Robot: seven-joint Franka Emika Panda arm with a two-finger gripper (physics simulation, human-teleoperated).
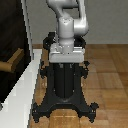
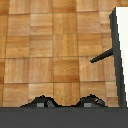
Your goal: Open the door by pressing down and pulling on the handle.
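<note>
The door (image 1: 11, 30) is a tall dark panel with a pale frame (image 1: 29, 35) at the exterior view's left. Its tan lever handle (image 1: 11, 62) sticks out of the dark panel about halfway down. The arm (image 1: 70, 25) rises over the black pedestal and runs off the top of the picture, but my gripper is in view there. The wrist view looks down on the wood floor and shows the door's pale edge (image 2: 120, 50), with a thin dark bar (image 2: 102, 55) sticking out of it. Two fingers show in that view.
The black ribbed pedestal (image 1: 65, 85) with splayed feet stands on the wood floor (image 1: 107, 75), close beside the door's pale frame. My fingertips (image 2: 42, 102) show in the wrist view, above a dark grey band.
</note>
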